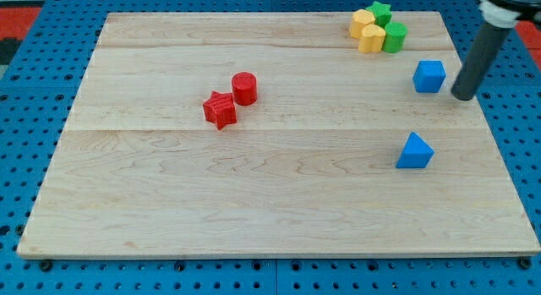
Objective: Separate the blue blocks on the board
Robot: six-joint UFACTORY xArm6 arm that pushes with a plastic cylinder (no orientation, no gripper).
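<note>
A blue cube [428, 76] sits near the view's right edge of the wooden board [254, 202]. A blue triangular block [414, 151] lies below it, well apart from it. My tip [462, 95] is just right of the blue cube, a small gap from it, and above and right of the blue triangular block. The dark rod rises from the tip to the view's top right corner.
A red cylinder [244, 88] and a red star block [220, 109] touch near the board's middle. At the top right, two yellow blocks [367, 30] and two green blocks [389, 26] cluster together. Blue pegboard [25, 117] surrounds the board.
</note>
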